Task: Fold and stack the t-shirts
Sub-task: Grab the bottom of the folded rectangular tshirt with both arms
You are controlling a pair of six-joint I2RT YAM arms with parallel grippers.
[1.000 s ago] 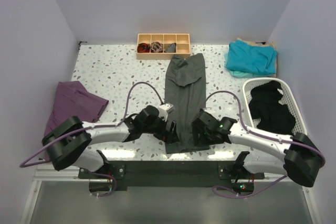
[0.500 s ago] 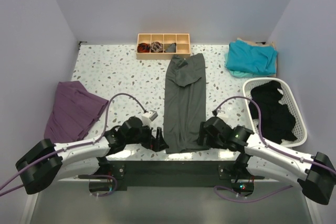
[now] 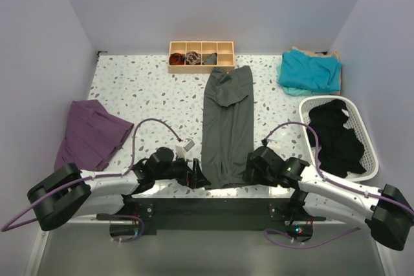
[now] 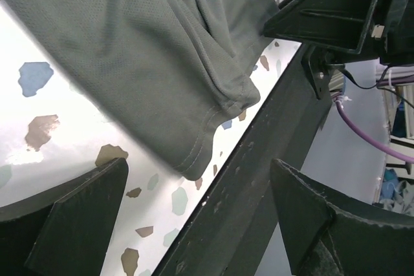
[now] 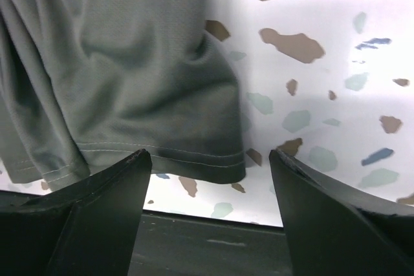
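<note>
**While both grippers gape, the grey shirt lies flat at mid-bench**

Where the speckled bench [image 3: 149,88] meets the left wall, a purple cloth [image 3: 90,137] lies crumpled, right beside the left arm. Next comes the left gripper [image 3: 197,174], low at the near edge and just beside the near left corner of the charcoal grey t-shirt [image 3: 226,127]. Its wrist view shows the fingers spread wide with nothing between them; the shirt's stitched hem [image 4: 194,153] lies on the bench ahead of them, ungripped.

The grey t-shirt is folded into a long narrow strip running from the near edge toward the back, its far end rumpled. Behind that end a wooden compartment tray [image 3: 201,44] stands against the back wall.

At the shirt's near right corner sits the right gripper [image 3: 249,169], likewise wide open and empty, the hem [image 5: 187,156] lying flat ahead of its fingers. Farther right, the teal t-shirt [image 3: 310,72] rests folded in the back corner, and nearer is a white basket [image 3: 302,116] with dark clothes [image 3: 333,134] inside.
</note>
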